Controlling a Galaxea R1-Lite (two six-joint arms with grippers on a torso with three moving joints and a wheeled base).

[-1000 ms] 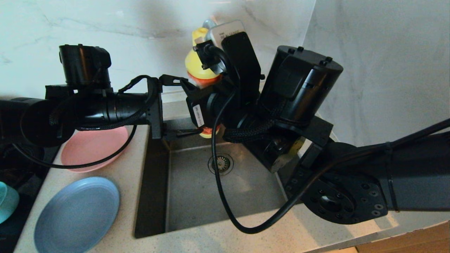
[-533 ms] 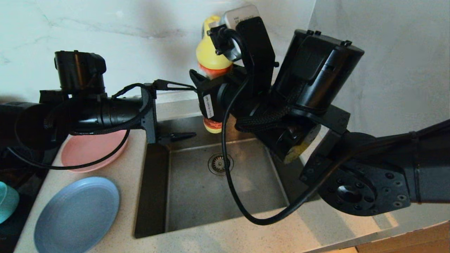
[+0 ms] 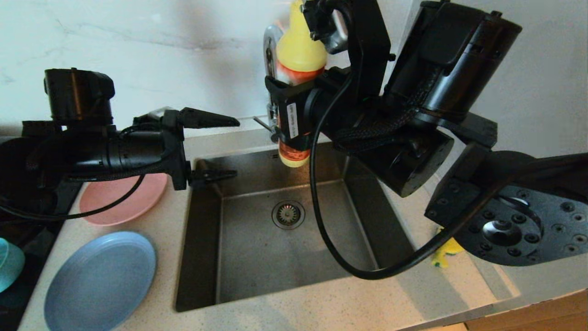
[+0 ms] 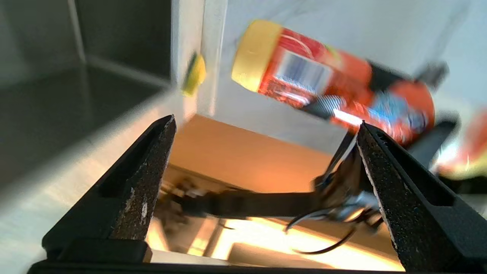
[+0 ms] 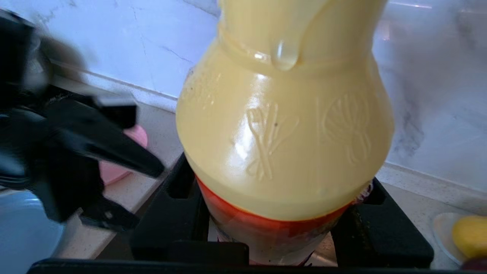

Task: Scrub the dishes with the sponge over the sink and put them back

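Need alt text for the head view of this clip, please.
The right gripper holds a yellow-capped orange bottle upright over the steel sink. The open left gripper hovers beside it, above the sink's rim.

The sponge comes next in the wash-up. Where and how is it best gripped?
Judging from the head view, the sponge lies on the counter by the sink's right rim, half hidden under the right arm. Probably come straight down from above and pinch its two longer sides; it looks low and soft.

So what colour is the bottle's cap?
Pale yellow cap, clearest in the right wrist view.
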